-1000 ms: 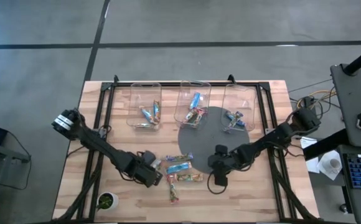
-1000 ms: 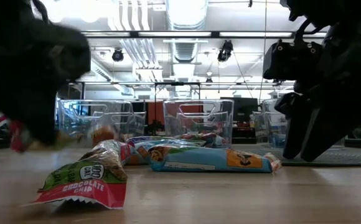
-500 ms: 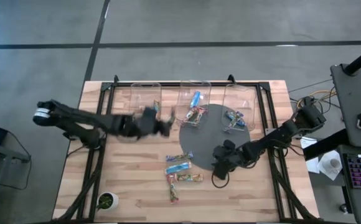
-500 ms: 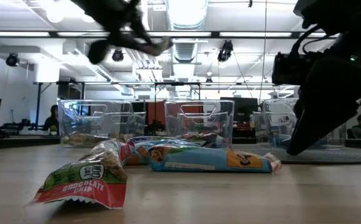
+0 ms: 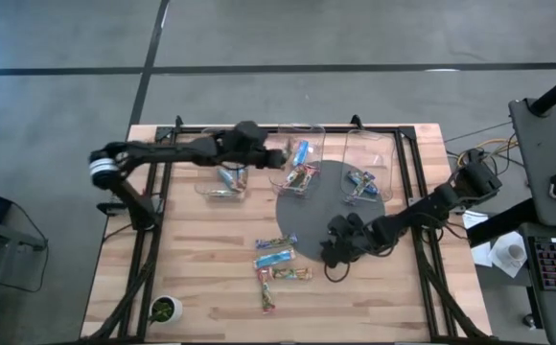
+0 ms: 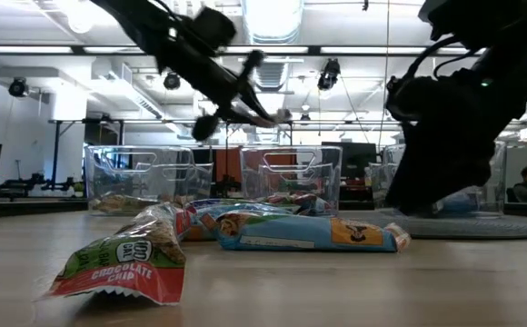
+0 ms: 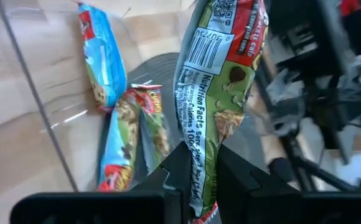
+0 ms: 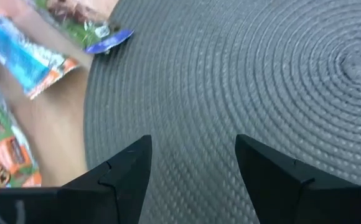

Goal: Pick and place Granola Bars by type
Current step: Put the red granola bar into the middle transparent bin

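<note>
High view: we see the left gripper over the middle bin. Left wrist view: its fingers pinch a green bar by one end, ready to drop. Right wrist view: the right gripper hangs spread above the mat, holding nothing.

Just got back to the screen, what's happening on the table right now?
The left gripper is shut on a green granola bar, holding it above the clear bins at the table's far side. The right gripper is open and empty over the grey round mat. A few bars still lie loose on the table.
</note>
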You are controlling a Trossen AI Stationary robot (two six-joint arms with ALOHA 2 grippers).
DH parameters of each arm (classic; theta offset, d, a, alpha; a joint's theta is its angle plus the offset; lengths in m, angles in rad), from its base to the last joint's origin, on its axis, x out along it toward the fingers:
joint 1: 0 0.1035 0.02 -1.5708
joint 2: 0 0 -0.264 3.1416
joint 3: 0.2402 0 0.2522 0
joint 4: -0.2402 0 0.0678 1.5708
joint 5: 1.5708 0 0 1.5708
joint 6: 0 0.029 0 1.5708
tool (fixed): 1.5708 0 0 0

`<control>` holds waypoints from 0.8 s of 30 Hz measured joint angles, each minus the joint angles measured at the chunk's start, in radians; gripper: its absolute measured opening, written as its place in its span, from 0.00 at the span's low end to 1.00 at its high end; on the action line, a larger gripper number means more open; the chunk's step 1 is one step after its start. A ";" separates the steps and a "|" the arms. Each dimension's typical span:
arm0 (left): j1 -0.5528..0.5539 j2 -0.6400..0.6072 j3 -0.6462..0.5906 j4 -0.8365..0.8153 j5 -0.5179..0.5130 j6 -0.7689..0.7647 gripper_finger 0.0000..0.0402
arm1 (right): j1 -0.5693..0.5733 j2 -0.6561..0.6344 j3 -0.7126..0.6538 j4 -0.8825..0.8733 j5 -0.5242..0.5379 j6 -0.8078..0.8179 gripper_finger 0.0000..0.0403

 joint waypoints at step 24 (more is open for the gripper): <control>-0.005 0.152 0.181 -0.164 0.116 0.203 0.40 | -0.002 -0.009 -0.006 -0.005 0.019 0.019 0.56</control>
